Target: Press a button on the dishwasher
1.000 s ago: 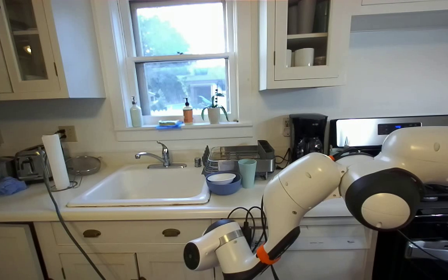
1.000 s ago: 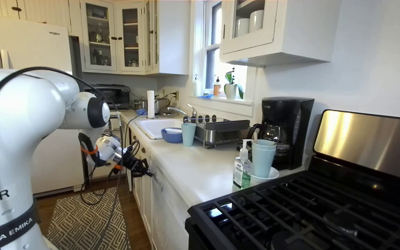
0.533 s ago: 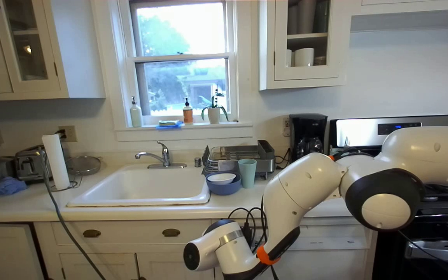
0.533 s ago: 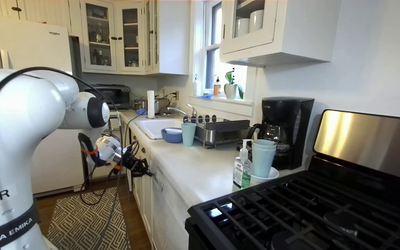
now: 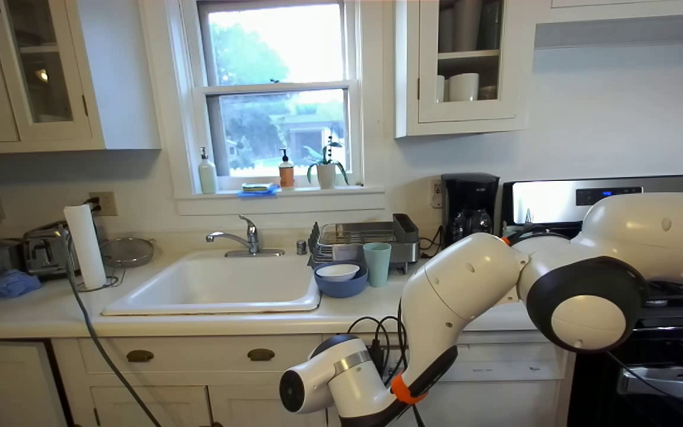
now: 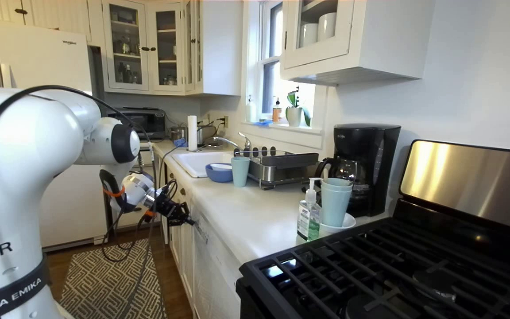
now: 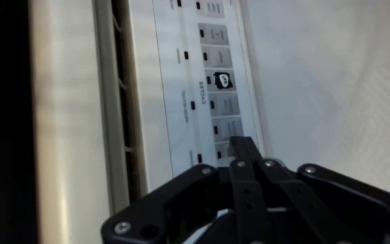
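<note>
The white dishwasher fills much of the wrist view; its front also shows in both exterior views. Its control strip has a column of grey buttons with small dark marks. One button carries a dark patch with a pale oval label. My gripper is shut and empty, its black fingertips together. They overlap the lower edge of a grey button and partly cover the one below it. I cannot tell whether they touch the panel. In an exterior view the gripper is at the dishwasher's upper front.
The countertop edge overhangs beside the control strip. The black stove stands beside the dishwasher. A soap bottle, cups, a blue bowl and a dish rack stand on the counter. Cables hang from the arm.
</note>
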Motion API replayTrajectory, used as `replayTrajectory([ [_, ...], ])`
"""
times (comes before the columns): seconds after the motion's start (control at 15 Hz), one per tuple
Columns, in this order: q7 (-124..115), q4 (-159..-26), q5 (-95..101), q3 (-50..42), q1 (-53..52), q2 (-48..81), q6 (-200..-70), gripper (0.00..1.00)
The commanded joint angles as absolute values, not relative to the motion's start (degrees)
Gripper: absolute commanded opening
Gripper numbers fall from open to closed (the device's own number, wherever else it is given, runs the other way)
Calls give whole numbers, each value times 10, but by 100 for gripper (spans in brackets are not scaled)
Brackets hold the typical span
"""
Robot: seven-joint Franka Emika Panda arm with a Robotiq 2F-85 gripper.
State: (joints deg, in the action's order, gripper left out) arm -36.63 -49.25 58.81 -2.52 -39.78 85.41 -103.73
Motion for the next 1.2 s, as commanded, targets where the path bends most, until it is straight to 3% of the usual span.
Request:
replayTrajectory([
  [0.0, -370, -491, 588, -45, -403, 854, -1039, 0],
  [1.13, -349, -523, 604, -54, -373, 854, -1112, 0],
])
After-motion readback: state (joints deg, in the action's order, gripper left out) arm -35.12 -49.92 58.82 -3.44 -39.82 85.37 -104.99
